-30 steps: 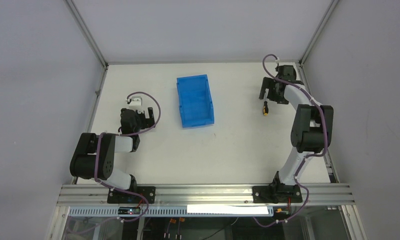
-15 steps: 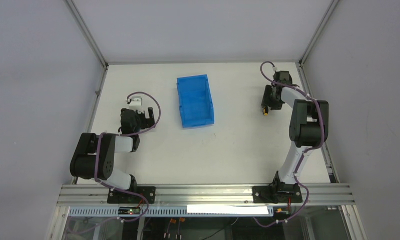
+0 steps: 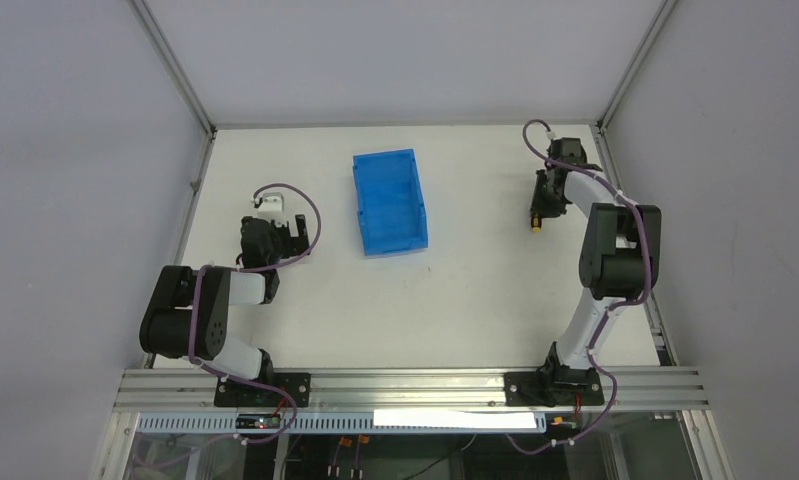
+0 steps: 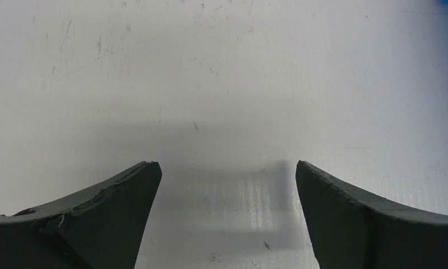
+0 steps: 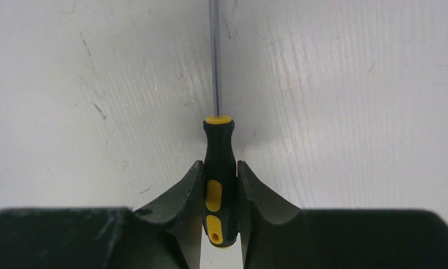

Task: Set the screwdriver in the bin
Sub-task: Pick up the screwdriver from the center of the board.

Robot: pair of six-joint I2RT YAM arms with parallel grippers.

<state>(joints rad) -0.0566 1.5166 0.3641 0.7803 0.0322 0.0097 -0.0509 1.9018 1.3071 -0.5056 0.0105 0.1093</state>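
Left gripper (image 4: pixel 224 168): fingers spread wide, nothing between them, only bare white table (image 4: pixel 221 84) beneath and ahead

Right gripper (image 5: pixel 220 163): reaches farther out, fingers pressed in on the screwdriver (image 5: pixel 220 143), pinching the black-and-yellow handle near its butt end. The yellow collar and thin shaft run straight ahead of the fingertips, away from the wrist. Cannot tell whether the tool rests on the surface or is clear of it

Top view: bin (image 3: pixel 388 200) sits open side up, well off to the right gripper's left, apart from it, between the two grippers and nearer the left one
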